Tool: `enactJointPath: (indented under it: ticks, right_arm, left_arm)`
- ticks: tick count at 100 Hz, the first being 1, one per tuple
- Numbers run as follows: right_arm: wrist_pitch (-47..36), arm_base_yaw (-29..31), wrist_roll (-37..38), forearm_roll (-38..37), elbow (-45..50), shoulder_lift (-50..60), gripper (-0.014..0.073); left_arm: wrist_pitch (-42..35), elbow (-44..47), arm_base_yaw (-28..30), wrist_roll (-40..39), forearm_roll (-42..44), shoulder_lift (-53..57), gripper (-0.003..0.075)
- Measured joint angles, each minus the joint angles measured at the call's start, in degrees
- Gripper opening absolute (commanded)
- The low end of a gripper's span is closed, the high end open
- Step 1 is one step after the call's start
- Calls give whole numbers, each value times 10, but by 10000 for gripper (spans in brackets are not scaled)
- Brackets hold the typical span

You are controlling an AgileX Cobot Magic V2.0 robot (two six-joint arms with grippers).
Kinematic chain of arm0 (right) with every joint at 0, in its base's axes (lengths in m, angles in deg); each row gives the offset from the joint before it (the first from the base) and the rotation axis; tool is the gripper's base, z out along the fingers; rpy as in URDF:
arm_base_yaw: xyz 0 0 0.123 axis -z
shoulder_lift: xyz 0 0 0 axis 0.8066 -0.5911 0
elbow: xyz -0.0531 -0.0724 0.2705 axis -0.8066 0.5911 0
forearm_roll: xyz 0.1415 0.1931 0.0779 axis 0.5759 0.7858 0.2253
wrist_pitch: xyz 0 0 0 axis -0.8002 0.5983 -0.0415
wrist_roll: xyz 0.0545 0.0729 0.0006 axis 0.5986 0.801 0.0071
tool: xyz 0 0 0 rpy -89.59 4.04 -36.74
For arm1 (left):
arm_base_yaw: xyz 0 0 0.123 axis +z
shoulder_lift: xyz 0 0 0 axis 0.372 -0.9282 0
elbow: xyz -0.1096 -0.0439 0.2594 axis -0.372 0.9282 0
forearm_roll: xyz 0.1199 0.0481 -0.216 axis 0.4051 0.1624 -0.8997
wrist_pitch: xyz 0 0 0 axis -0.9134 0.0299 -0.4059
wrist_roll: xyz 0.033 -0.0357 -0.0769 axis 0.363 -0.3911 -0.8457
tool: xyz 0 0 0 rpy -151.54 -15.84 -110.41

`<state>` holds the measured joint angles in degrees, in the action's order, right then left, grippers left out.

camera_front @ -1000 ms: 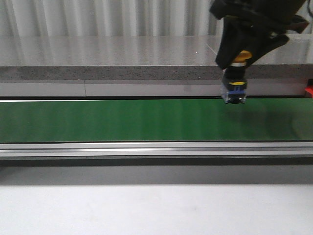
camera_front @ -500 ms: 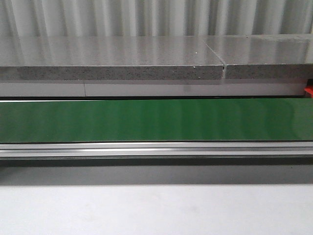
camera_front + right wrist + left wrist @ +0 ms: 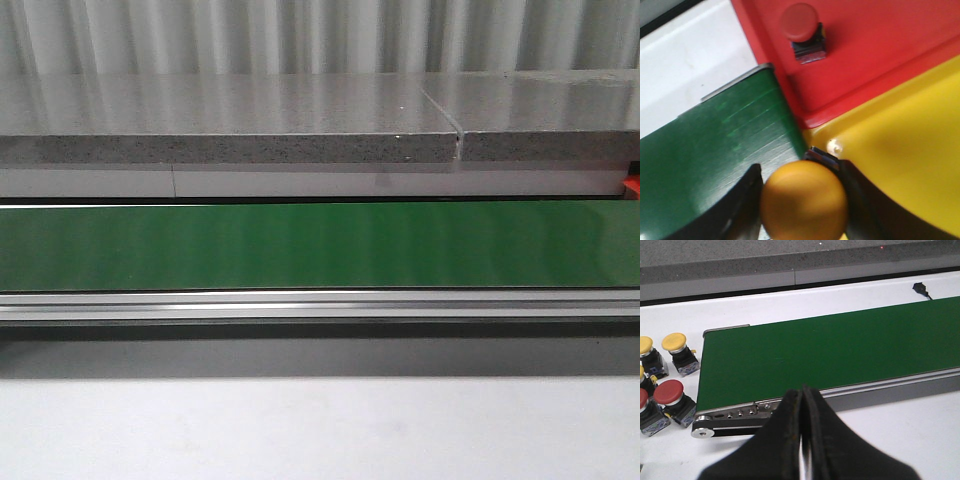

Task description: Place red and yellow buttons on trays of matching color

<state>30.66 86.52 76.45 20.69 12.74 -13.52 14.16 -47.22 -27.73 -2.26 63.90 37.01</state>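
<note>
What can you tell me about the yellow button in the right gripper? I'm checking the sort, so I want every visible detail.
The yellow button has a smooth, rounded mushroom cap, orange-yellow and slightly blurred. The right gripper is shut on it, one dark finger on each side. A bit of black base pokes out behind the cap; the rest is hidden. It sits over the corner where the green belt meets the yellow tray, not yet set down.

Three red buttons [image 3: 668, 391]; perhaps four yellow buttons [image 3: 674, 341]; two trays [image 3: 880, 60].

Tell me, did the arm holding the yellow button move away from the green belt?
Yes. Earlier it hung above the green belt's right end in the front view; now that view shows neither arm nor button.
</note>
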Motion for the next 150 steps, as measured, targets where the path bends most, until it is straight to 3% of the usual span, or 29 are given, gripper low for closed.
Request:
enactJointPath:
  ticks: [16,65,72,90,117,128,150]
  right_arm:
    - [-34,28,10,0,17,-36,215]
    - [-95,26,16,19,19,-175,220]
    - [-95,26,16,19,19,-181,270]
    - [-99,25,14,22,19,-181,533]
    - [-104,25,11,23,19,-153,535]
    - [-104,20,-1,23,19,-107,435]
    - [-97,-32,-45,23,19,-13,-1]
  left_arm:
    - [0,0,0,0,0,0,-21]
    - [0,0,0,0,0,0,-21]
    - [0,0,0,0,0,0,-21]
    - [0,0,0,0,0,0,-21]
    - [0,0,0,0,0,0,-21]
    - [0,0,0,0,0,0,-21]
    - [0,0,0,0,0,0,-21]
